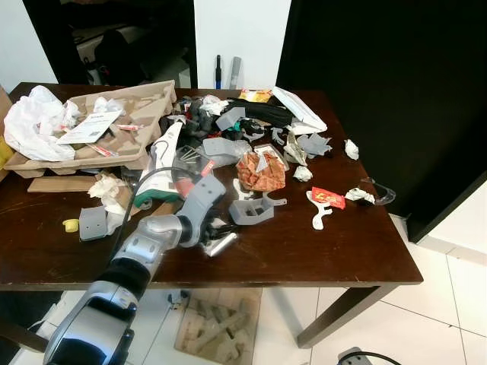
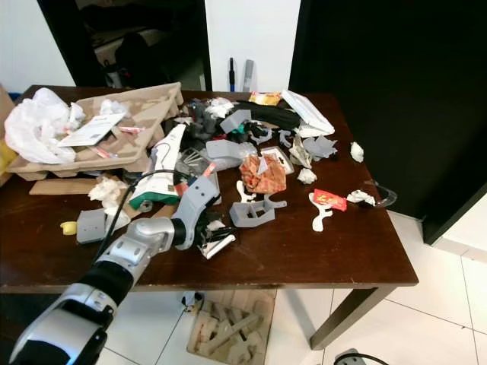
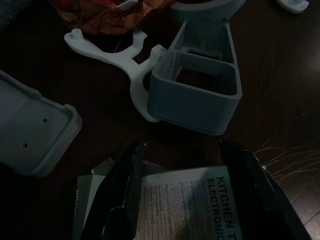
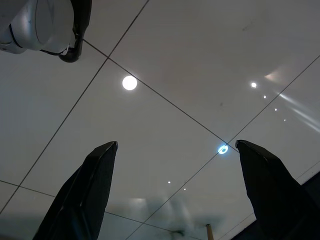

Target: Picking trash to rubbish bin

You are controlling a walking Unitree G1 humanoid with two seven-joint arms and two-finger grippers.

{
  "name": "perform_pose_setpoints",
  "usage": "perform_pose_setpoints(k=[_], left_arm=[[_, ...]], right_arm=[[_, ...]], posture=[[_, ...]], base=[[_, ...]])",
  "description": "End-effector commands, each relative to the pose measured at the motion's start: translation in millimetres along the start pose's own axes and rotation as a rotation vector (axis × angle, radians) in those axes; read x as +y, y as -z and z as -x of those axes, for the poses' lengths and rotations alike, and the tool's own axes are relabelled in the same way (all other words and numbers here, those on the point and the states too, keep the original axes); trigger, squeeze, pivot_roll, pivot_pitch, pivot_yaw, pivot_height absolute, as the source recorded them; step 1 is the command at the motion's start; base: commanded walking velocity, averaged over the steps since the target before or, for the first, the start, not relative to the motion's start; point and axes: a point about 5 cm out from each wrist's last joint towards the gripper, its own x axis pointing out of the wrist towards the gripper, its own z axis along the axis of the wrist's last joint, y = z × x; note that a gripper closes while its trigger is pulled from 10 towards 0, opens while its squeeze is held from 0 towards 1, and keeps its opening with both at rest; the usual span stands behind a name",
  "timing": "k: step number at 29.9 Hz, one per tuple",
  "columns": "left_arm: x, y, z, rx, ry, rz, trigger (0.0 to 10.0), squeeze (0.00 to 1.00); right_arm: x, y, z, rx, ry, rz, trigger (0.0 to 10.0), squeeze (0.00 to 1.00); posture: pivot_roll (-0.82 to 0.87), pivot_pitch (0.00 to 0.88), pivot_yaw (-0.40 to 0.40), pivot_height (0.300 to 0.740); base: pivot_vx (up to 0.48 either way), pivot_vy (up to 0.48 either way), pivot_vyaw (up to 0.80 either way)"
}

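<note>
a: where's the left gripper [image 1: 221, 236] right now?

b: low over the dark wooden table [image 1: 319, 251], just on the near side of the grey square bracket [image 1: 251, 211]. its two black fingers [image 3: 120, 200] are spread apart around a folded printed leaflet [image 3: 185, 205] that lies flat on the table. the left wrist view shows the paper sitting between them, with "kitchen" and "electronic" legible. i cannot tell whether the fingers press on it.

a: and the bracket itself?

b: it's an open grey frame, lying beside a white curved plastic piece [image 3: 120, 55]. just beyond the bracket sits a crumpled orange-red wrapper [image 1: 261, 172]. to the bracket's right there's a small red packet [image 1: 328, 198] lying across a white spoon-shaped part [image 1: 318, 217].

a: what's on the far-left side from the bracket?

b: a cardboard tray [image 1: 144, 103] with a white plastic bag [image 1: 30, 122] bunched at its end, and a white-and-green carton [image 1: 161, 171] leaning between tray and bracket. a grey flat cover [image 3: 30, 130] lies near the gripper.

a: right gripper?

b: the right gripper [image 4: 175, 195] hangs away from the table with its fingers wide apart and nothing between them, over pale floor tiles [image 4: 190, 75].
</note>
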Motion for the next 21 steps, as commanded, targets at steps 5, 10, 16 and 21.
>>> perform_pose_setpoints(k=[5, 10, 16, 21], left_arm=[[-9.1, 34, -2.8, 0.118, 0.003, 0.101, 3.5, 0.0], [-4.4, 26, -1.6, 0.089, -0.026, 0.08, 0.0, 0.0], [2.1, 13, 0.7, 0.025, -0.063, 0.073, 0.0, 0.0], [4.7, -5, 2.1, -0.081, -0.072, 0.079, 0.0, 0.0]], right_arm=[[-0.3, 5, 0.2, 0.016, 0.0, 0.009, 10.0, 0.0], [-0.2, 4, 0.1, 0.013, 0.0, 0.011, 10.0, 0.0], [0.7, 2, 0.0, 0.01, -0.002, 0.013, 10.0, 0.0], [0.8, 2, 0.0, 0.008, 0.0, 0.014, 10.0, 0.0]], posture=[[0.0, 0.11, -0.009, 0.74], [0.01, 0.11, -0.008, 0.74], [0.01, 0.108, -0.008, 0.74], [0.01, 0.106, -0.01, 0.74]], base=[[0.0, 0.0, 0.0], [0.0, 0.0, 0.0], [0.0, 0.0, 0.0], [0.0, 0.0, 0.0]])
